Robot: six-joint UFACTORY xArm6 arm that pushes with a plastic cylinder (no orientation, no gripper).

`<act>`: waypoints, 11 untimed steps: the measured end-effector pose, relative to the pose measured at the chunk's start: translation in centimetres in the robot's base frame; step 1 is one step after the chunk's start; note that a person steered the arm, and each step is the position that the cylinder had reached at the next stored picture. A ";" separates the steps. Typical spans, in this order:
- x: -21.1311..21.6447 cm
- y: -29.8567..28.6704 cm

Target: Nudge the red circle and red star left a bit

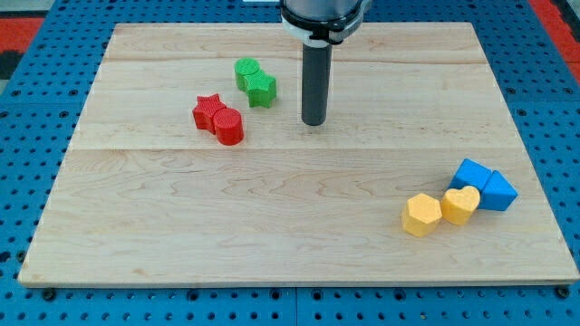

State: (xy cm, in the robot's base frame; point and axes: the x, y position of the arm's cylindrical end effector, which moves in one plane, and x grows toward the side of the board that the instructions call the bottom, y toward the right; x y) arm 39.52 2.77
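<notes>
Standing my tip [314,122] right of the touching red circle [229,127] and red star [208,110], fingerless, readying a leftward nudge.

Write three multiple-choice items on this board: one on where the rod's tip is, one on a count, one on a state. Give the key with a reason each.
1. My tip stands
A. to the view's right of the red circle
B. among the yellow blocks
C. at the view's bottom left corner

2. Blocks on the wooden board number
A. six
B. eight
C. ten

3. The red star and the red circle are
A. stacked
B. far apart
C. touching side by side

Key: A, the tip is right of the red pair with bare board between; B, two red, two green, two yellow, two blue; C, the star sits against the circle's upper left.
</notes>
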 end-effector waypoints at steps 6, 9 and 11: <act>1.6 -3.4; 0.4 -12.1; -7.7 -5.8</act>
